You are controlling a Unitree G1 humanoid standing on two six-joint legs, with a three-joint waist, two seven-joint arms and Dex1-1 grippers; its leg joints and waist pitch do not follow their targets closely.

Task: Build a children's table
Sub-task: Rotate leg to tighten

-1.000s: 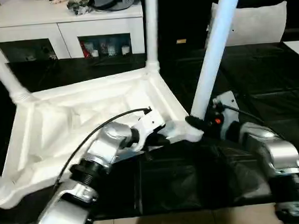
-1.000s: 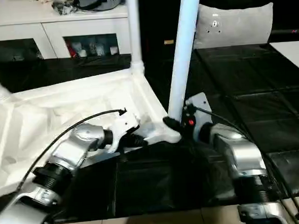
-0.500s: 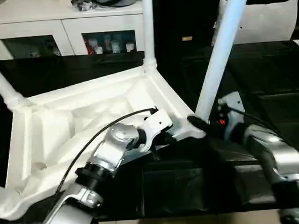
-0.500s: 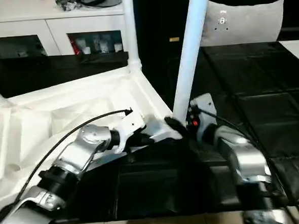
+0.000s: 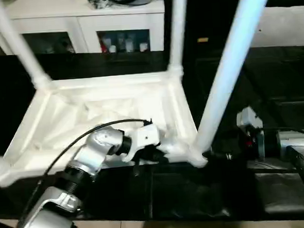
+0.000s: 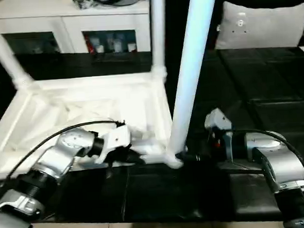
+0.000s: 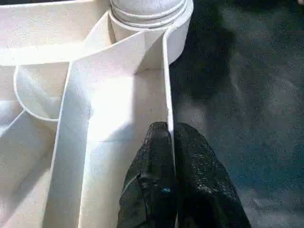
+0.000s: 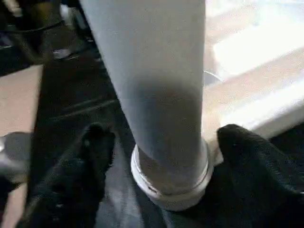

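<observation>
Tabletop [image 5: 105, 109] lies upside down on the black surface [image 5: 274, 80], legs standing up from its corner sockets. At its near rim, the left pincer [image 7: 171, 137] is clenched on the thin wall. The right pincer [image 8: 161, 137] stands released, fingers either side of the near-right leg [image 5: 227, 73], just above the tabletop.

No readable text, labels, brands or numbers anywhere in these views. Items in the white cabinet [image 5: 121, 41] cubbies are too small and blurred to make out any print.
</observation>
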